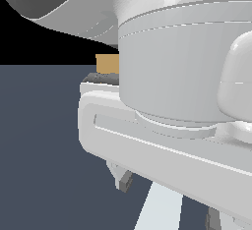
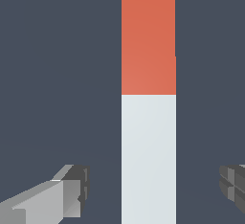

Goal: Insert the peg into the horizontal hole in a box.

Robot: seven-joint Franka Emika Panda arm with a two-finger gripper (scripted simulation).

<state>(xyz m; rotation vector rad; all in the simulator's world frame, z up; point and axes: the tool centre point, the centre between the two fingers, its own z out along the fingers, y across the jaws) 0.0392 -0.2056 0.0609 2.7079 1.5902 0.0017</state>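
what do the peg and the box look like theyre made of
The peg: flat matte surface with no grain or shine, pale grey-white with an orange-red end; it could be painted wood or plastic, and the render leaves that open.
The box: only a small tan-brown patch shows behind the arm, evenly matte, cardboard- or wood-coloured. Too little is visible to say more.

Exterior view sits very close behind the white robot arm (image 1: 182, 67), whose body fills most of the frame; it looks level across the dark slate floor (image 1: 44, 140). Wrist view looks straight down, close. Both share the long pale grey bar, its orange-red end (image 2: 148, 98) showing only in the wrist view, and the grey-tipped gripper (image 2: 153, 184).
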